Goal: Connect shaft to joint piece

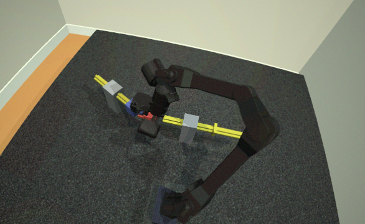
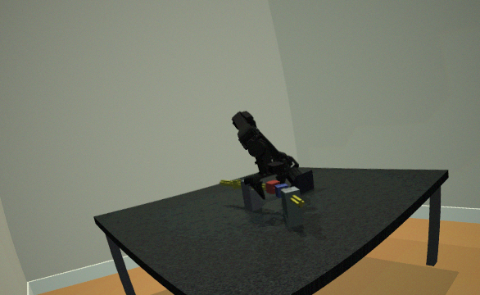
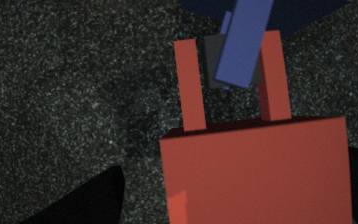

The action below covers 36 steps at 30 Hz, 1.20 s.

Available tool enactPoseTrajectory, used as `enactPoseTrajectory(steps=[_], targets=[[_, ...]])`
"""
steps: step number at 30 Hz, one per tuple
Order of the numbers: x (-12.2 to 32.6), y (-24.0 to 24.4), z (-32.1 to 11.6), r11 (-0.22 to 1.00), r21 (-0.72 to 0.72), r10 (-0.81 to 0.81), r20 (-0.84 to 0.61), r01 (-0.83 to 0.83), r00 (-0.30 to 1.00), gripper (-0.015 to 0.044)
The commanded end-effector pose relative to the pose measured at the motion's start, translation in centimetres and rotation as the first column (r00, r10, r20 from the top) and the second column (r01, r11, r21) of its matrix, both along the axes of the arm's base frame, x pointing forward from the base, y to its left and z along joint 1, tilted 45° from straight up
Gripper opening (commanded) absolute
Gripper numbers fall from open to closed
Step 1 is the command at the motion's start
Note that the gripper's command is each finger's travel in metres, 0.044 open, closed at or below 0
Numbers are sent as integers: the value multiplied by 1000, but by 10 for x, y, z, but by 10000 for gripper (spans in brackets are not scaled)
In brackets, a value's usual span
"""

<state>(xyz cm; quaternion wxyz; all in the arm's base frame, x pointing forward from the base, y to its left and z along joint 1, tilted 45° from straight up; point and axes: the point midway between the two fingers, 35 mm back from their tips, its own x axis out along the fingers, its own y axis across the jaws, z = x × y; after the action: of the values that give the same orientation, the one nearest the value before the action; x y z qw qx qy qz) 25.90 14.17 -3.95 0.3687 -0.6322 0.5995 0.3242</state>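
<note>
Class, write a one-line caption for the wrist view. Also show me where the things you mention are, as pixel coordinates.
Open gripper (image 3: 220,163) around the red joint piece (image 3: 260,170), beside its blue fork (image 3: 244,45).

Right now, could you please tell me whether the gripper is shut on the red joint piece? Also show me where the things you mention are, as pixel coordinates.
No, the gripper's fingers stand wide apart, one on either side of the red joint piece (image 3: 260,170).

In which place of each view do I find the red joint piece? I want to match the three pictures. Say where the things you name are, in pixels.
Top: the red joint piece (image 1: 146,116) (image 2: 272,187) (image 3: 260,170) is near the centre, partly hidden by the gripper (image 1: 145,116).
Exterior: right of centre, small, on the near shaft's end.
Wrist: large, lower centre to right.
Shared landmark: the blue piece (image 1: 131,107) (image 2: 281,189) (image 3: 245,45) beside it.
</note>
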Motion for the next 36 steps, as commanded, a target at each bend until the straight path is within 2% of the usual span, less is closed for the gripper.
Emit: enactPoseTrajectory(steps=[1, 10, 21, 26, 36], targets=[[-1, 6, 1, 994, -105, -16, -6, 16, 1000, 440], [-2, 20, 16, 922, -386, -23, 14, 27, 1000, 440], [-2, 21, 17, 914, -404, -15, 19, 22, 1000, 440], [-2, 42, 37, 942, -325, -47, 102, 78, 994, 440], [-13, 96, 103, 976, -73, -176, 294, 205, 939, 440]])
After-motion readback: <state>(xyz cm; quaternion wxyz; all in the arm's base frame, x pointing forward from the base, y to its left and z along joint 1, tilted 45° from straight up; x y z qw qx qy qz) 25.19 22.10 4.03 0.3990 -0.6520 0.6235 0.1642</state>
